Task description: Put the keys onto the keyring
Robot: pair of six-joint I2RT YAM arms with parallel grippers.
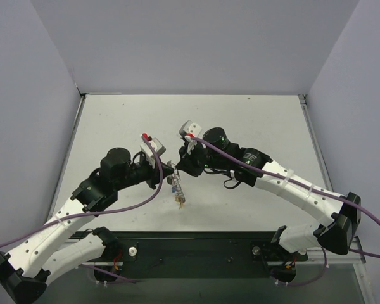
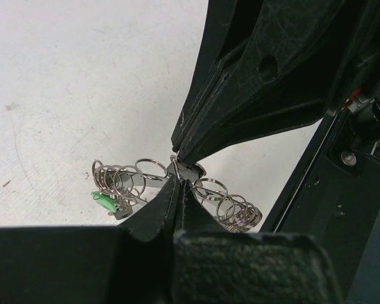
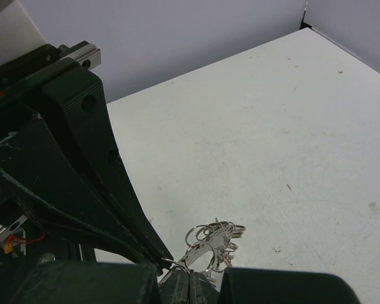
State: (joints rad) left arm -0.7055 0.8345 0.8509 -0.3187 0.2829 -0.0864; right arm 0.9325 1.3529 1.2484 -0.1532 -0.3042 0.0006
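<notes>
The keyring [image 2: 153, 175] is a silvery metal bundle strung with several small rings, held above the table between both grippers. A green key head [image 2: 102, 201] hangs at its left end. In the top view the keyring [image 1: 176, 185] dangles between the two tips, and an orange-yellow key head [image 1: 182, 202] hangs lowest. My left gripper [image 2: 179, 185] is shut on the keyring from the side. My right gripper [image 2: 177, 152] comes in from above with its jaws shut on a thin wire loop of it. In the right wrist view my right gripper [image 3: 190, 280] pinches the ring bundle [image 3: 216, 239]. Other keys are hidden.
The white table [image 1: 253, 120] lies inside grey walls. The black base rail [image 1: 196, 253] runs along the near edge. Purple cables [image 1: 145, 196] trail from both wrists. The two arms' fingers touch or nearly touch at the centre.
</notes>
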